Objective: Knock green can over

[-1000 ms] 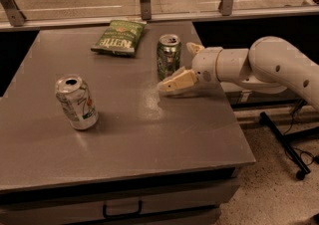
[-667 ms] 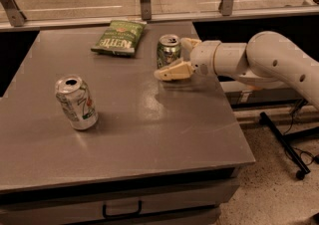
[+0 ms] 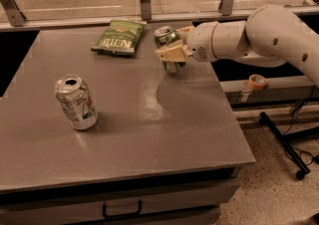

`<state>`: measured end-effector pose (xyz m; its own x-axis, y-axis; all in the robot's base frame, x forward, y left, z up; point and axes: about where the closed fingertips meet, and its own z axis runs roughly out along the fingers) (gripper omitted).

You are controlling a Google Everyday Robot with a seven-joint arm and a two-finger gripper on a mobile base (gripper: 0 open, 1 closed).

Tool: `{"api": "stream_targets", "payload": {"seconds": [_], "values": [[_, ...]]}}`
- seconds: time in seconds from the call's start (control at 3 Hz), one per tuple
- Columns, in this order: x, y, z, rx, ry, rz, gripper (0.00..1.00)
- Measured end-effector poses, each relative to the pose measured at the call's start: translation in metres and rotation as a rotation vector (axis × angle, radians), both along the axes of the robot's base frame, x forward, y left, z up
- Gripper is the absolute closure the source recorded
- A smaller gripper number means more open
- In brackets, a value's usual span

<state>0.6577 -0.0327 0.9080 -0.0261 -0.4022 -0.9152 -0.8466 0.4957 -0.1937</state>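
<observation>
The white arm [image 3: 279, 35] reaches in over the right edge of the grey desk [image 3: 149, 119]. The green can [image 3: 163, 35] is held above the desk near its far edge, right of centre. Its long axis is close to upright, with the top seemingly leaning left. The gripper [image 3: 171, 54] sits against the can's front right side and hides its middle. It is partly open, around the can. A push leftward would carry the can along.

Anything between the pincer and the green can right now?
Nothing. In the camera view the pincer sits right against the green can, partly covering its middle.
</observation>
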Motion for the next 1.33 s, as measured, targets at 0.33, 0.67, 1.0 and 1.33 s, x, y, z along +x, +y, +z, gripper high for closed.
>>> {"api": "stream_targets", "payload": {"seconds": [0.33, 0.67, 1.0, 1.33], "values": [[0.001, 0.004, 0.041, -0.128, -0.007, 0.025, 0.88], [0.008, 0.009, 0.037, -0.338, 0.043, 0.065, 1.00], [-0.003, 0.045, 0.002, -0.535, 0.126, 0.198, 1.00], [-0.038, 0.074, -0.041, -0.648, 0.264, 0.376, 1.00]]}}
